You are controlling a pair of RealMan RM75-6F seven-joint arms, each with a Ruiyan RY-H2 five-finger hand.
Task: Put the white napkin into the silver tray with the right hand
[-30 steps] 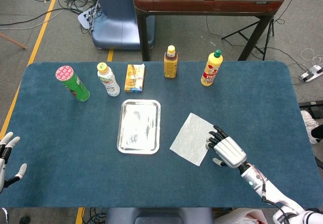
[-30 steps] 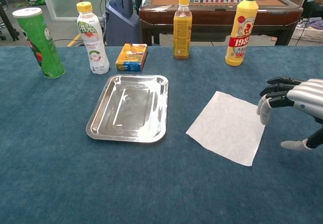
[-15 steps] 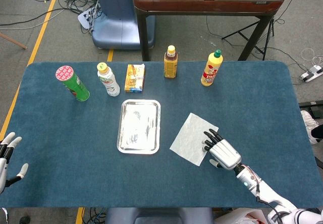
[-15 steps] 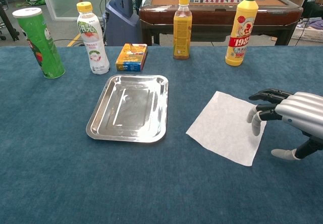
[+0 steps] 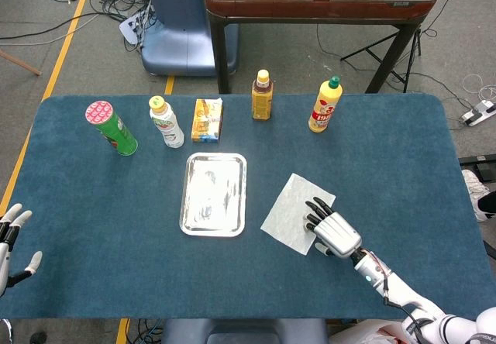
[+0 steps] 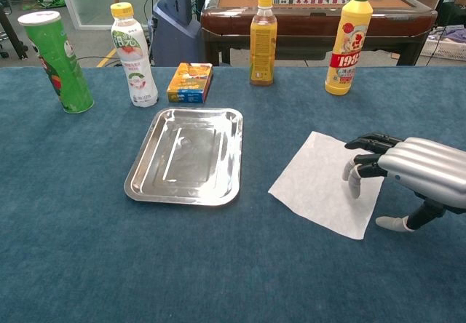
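Blue table (image 5: 93,228): silver tray (image 5: 213,194) (bare).

The right hand (image 6: 408,174) has a ribbed silver-grey back like moulded metal plates, black segments along its fingers (image 6: 354,183), and pale whitish-grey tips. Behind it, in the head view, a slim grey-white forearm carries a small teal light and thin cables, possibly red and black. The left hand (image 5: 9,239) shows only white fingers with dark joints at the frame edge.
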